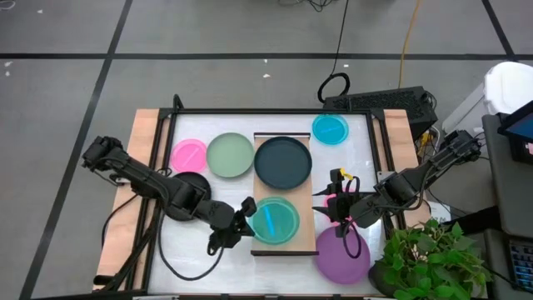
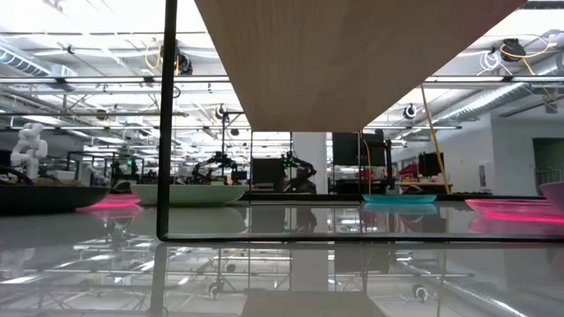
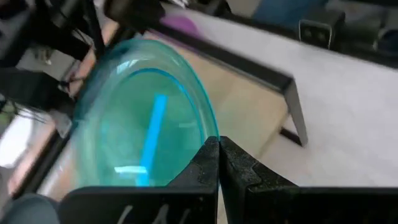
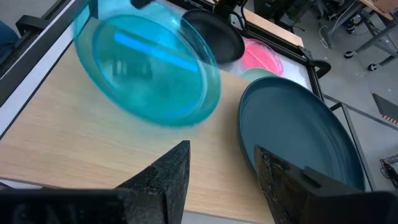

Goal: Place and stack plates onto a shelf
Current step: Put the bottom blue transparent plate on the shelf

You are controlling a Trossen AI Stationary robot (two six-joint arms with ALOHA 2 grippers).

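Note:
A translucent cyan-blue plate (image 1: 275, 221) hangs tilted over the near end of the light-wood shelf (image 1: 304, 196), held by my left gripper (image 1: 247, 218), which is shut on it. A dark large plate (image 1: 283, 161) lies flat on the shelf's far half. My right gripper (image 1: 336, 212) hovers open at the shelf's right edge (image 4: 222, 155), touching nothing. On the white tabletop lie a sage-green plate (image 1: 229, 155), a pink plate (image 1: 188, 154), a black plate (image 1: 190, 182) partly under my left arm, a second cyan plate (image 1: 331, 129) and a purple plate (image 1: 343, 257). My left gripper pinches the cyan plate's rim (image 3: 208, 134) between its two fingers, on the side toward the table's left. The fingers come slanting from the left. The plate is tilted above the shelf board (image 4: 74, 149). Whether its lower edge (image 4: 168, 121) touches the wood cannot be told.
A second pink plate (image 1: 331, 202) shows beside my right gripper. A potted plant (image 1: 429, 258) stands at the near right corner, a keyboard (image 1: 379, 102) beyond the far edge. The shelf's thin dark frame (image 2: 167, 123) stands on the tabletop. Bare wood shows around the held plate.

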